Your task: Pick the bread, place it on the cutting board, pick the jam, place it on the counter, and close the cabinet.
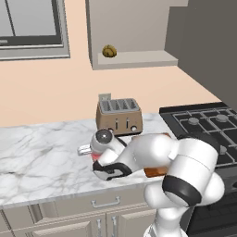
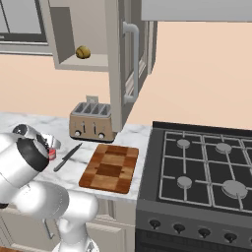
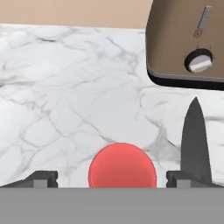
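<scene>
From the hand camera I see my jaws (image 3: pixel 112 178) standing wide, one fingertip (image 3: pixel 43 178) on each side of the jam (image 3: pixel 122 165), with clear gaps between the tips and the jar. The jam sits on the bench (image 3: pixel 65 96) between them, not gripped. Just beyond the one tip lies a dark knife (image 3: pixel 195 138), its point aimed away from the jaws toward the toaster (image 3: pixel 188 39), which stands further ahead on that same side.

The left base camera gives me only a sliver of red under the hand, most of the jar being hidden by my arm. It shows the bread (image 1: pixel 109 51) high above and beyond the jaws, on the open cabinet (image 1: pixel 134 58) shelf.

The right base camera adds what the others hide: the cabinet door (image 2: pixel 129 64) swung open with its handle facing me, and the board (image 2: pixel 110 167) lying bare on the bench past the knife, well to the side of the jaws, next to the stove (image 2: pixel 202 172). The bread shows on the shelf there too.
</scene>
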You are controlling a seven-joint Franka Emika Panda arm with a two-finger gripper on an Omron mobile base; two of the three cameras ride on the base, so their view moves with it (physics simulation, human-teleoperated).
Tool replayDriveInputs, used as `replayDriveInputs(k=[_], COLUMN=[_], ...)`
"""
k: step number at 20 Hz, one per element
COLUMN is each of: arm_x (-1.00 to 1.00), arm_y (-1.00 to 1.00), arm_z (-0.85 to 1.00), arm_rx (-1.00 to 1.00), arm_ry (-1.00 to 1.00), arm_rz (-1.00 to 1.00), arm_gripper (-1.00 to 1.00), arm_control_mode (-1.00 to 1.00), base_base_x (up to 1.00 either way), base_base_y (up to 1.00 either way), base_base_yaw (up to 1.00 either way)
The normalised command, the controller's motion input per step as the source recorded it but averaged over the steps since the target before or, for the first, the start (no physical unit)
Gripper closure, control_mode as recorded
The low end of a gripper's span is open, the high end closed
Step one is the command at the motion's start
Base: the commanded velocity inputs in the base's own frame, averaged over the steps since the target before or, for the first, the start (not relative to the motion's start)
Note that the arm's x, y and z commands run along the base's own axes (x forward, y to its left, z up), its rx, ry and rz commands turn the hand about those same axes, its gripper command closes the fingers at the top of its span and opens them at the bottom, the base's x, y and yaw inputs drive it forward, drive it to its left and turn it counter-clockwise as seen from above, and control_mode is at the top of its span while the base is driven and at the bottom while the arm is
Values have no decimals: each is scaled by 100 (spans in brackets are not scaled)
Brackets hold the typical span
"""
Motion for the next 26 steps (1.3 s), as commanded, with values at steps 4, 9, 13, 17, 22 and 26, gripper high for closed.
replayDriveInputs(k=[4, 9, 13, 17, 22, 26], arm_x=[-6, -1, -2, -3, -5, -3], arm_y=[-11, -5, -7, -9, -8, -9], arm_z=[42, 36, 42, 38, 40, 35], arm_rx=[0, 0, 0, 0, 0, 0], arm_ry=[-10, -6, -3, -4, -2, -1], arm_rz=[2, 0, 0, 0, 1, 2], arm_gripper=[-100, -100, -100, -100, -100, -100], arm_control_mode=[-100, -100, -100, -100, -100, -100], base_base_x=[0, 0, 0, 0, 0, 0], base_base_y=[0, 0, 0, 0, 0, 0], base_base_yaw=[0, 0, 0, 0, 0, 0])
